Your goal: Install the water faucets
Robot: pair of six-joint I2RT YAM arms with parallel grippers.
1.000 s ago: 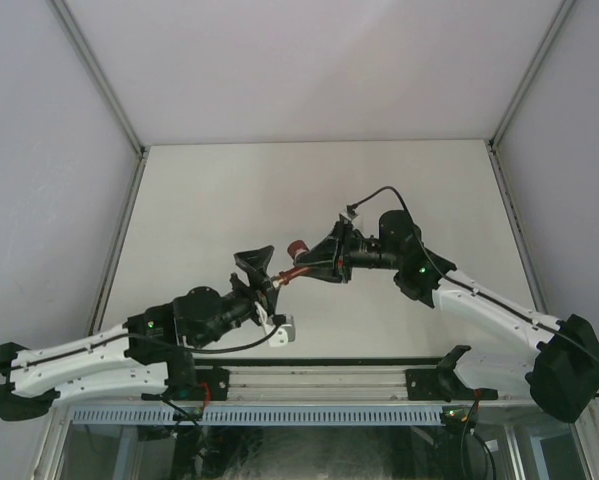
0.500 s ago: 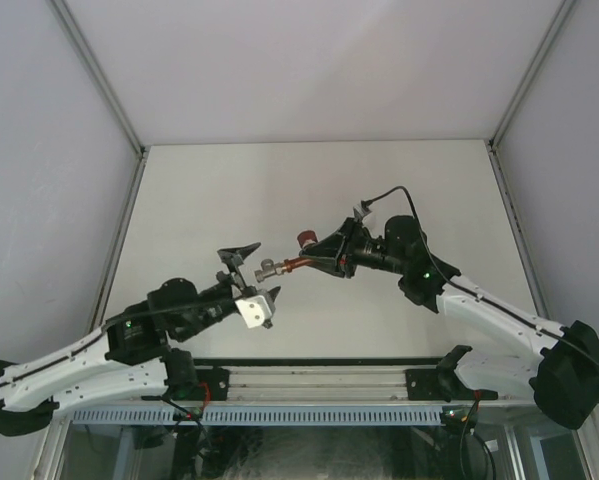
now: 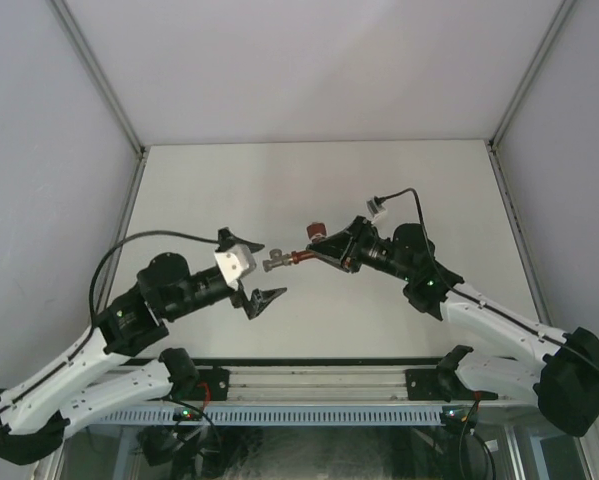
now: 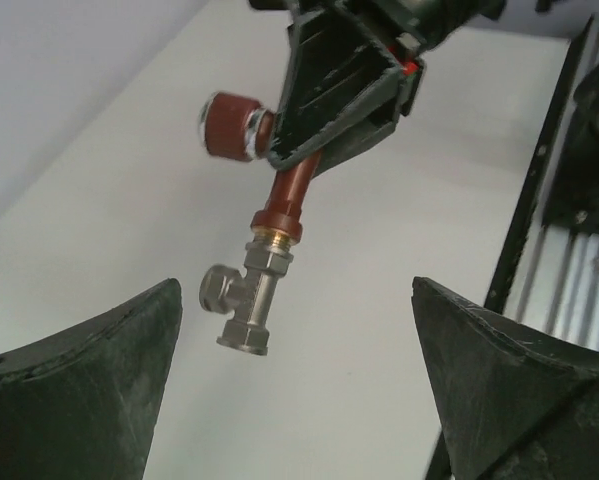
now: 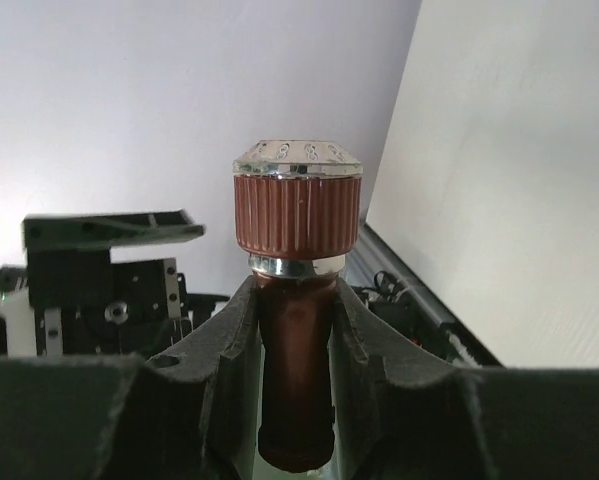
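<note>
From above: right claw (image 3: 324, 250) clamped on the red-brown tap body (image 3: 297, 256), held above the desk (image 3: 209, 190), silver fitting (image 3: 276, 263) at its tip pointing toward the left claw (image 3: 259, 272), spread wide and clear of it. From the left wrist: silver fitting hanging below the tap body, between the parted fingers (image 4: 89, 380), touching neither. From the right wrist: pads (image 5: 229, 340) hugging the tap body beneath the ribbed knob (image 5: 297, 200).

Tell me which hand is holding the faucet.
The right hand. Its fingers are shut on the red-brown stem of the faucet, just below the knob. The left hand is open, its fingers on either side of the silver fitting without touching it.
</note>
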